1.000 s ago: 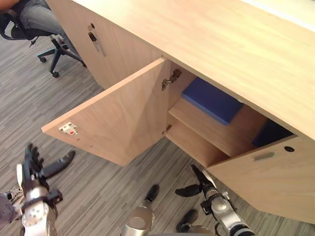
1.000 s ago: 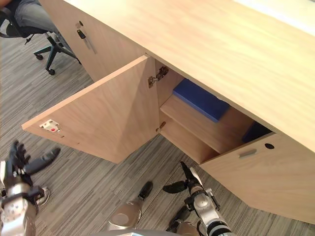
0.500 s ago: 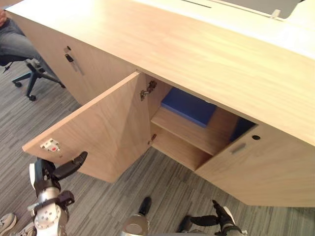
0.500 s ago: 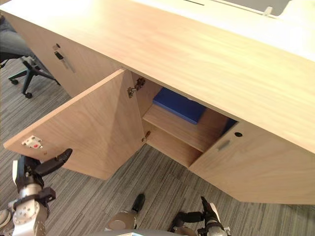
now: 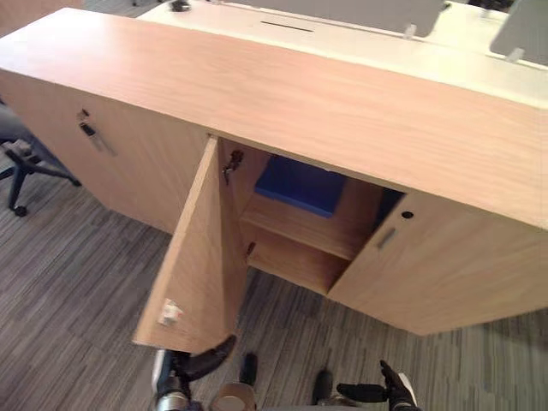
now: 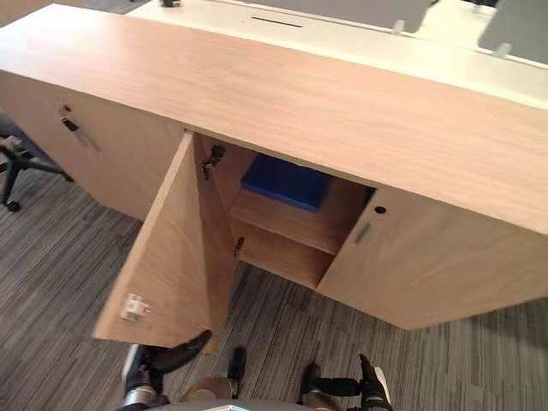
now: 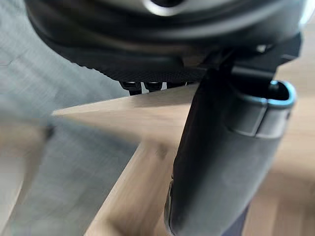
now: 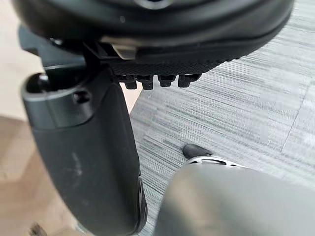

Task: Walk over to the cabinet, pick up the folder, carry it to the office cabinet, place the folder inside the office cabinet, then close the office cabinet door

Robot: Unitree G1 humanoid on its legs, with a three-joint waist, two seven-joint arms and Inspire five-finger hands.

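Observation:
The blue folder (image 5: pixel 300 184) lies flat on the upper shelf inside the wooden office cabinet (image 5: pixel 282 94). The cabinet's left door (image 5: pixel 201 257) stands out towards me, roughly square to the front. My left hand (image 5: pixel 195 366) is low, just under that door's outer bottom corner, fingers straight and thumb (image 7: pixel 221 162) stretched towards the wood; I cannot tell whether it touches. My right hand (image 6: pixel 366 390) hangs low over the carpet in front of the right door, open and holding nothing.
The right door (image 5: pixel 428 265) is shut, with a small handle. An office chair (image 5: pixel 19 163) is at the far left on the striped grey carpet. Behind the cabinet runs a white desk (image 5: pixel 360 47) with grey dividers.
The camera has tilted up and pulled back, so both hands sit lower in view. The left door now shows far more edge-on, with my left hand under its outer corner.

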